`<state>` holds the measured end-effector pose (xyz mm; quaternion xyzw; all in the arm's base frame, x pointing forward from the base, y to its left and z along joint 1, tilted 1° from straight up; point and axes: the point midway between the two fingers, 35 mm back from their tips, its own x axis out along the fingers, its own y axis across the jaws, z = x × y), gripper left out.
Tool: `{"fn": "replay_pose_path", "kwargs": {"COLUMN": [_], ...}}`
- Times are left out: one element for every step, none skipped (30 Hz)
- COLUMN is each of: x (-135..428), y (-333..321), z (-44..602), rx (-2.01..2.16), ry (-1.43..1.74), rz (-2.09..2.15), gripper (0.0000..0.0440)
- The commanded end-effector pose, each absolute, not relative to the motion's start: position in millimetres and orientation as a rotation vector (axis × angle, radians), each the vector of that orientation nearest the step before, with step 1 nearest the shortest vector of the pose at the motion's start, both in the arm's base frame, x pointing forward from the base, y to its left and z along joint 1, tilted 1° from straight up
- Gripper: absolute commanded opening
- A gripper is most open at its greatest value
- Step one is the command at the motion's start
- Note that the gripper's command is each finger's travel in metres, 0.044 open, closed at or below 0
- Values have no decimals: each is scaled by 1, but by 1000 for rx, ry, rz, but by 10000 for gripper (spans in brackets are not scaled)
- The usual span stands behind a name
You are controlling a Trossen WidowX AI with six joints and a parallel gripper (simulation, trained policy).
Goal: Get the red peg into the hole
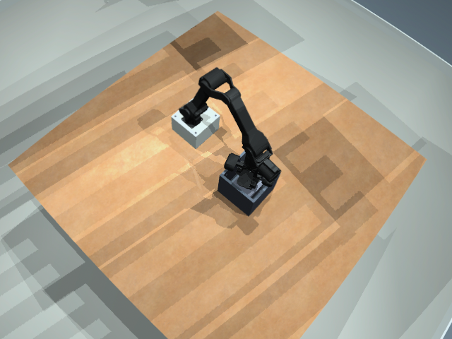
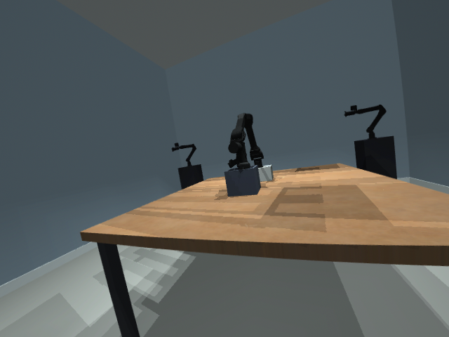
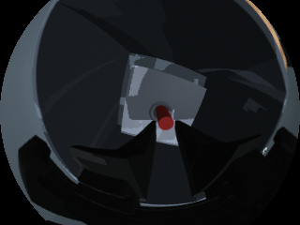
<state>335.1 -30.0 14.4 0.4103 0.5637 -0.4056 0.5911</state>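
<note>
The red peg [image 3: 162, 114] stands in the hole of the grey plate [image 3: 173, 89], with its upper part above the hole and leaning slightly in the wrist view. How deep its lower end sits is hidden. The dark blue open box [image 1: 233, 193] [image 2: 242, 182] [image 3: 89, 56] surrounds the plate. My gripper [image 3: 165, 124] is slightly open, its fingertips on either side of the peg's top, with narrow gaps showing beside the peg. The fingers reach down inside the box and are hidden in the top and exterior views; the peg is hidden there too.
A white block [image 1: 183, 129] [image 2: 267, 173] stands at the arm's base, behind the box. The box walls rise around the hand on all sides. Two other arms [image 2: 377, 116] [image 2: 191, 154] stand on dark pedestals beyond the wooden table [image 1: 145, 255] [image 2: 203, 225].
</note>
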Motion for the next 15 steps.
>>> {"fn": "replay_pose_path", "kwargs": {"x": [338, 339, 340, 341, 342, 343, 343, 344, 345, 345, 346, 347, 348, 348, 349], "y": [-32, -32, -32, -32, -32, -33, -33, -34, -34, -35, -35, -35, -36, -36, -37], "z": [15, 16, 18, 20, 21, 23, 24, 25, 26, 27, 29, 30, 32, 33, 35], "rx": [966, 975, 987, 998, 1010, 1022, 1033, 1044, 1055, 1065, 1075, 1085, 1094, 1103, 1112], "ry": [1341, 1349, 1357, 1364, 1371, 1378, 1384, 1390, 1397, 1402, 1408, 1413, 1417, 1421, 1424], "rz": [-937, -932, -926, -920, -914, -909, -904, -900, -895, -890, -885, -880, -875, -870, -865], "gripper": [120, 133, 137, 138, 138, 137, 141, 143, 144, 146, 151, 152, 154, 157, 161]}}
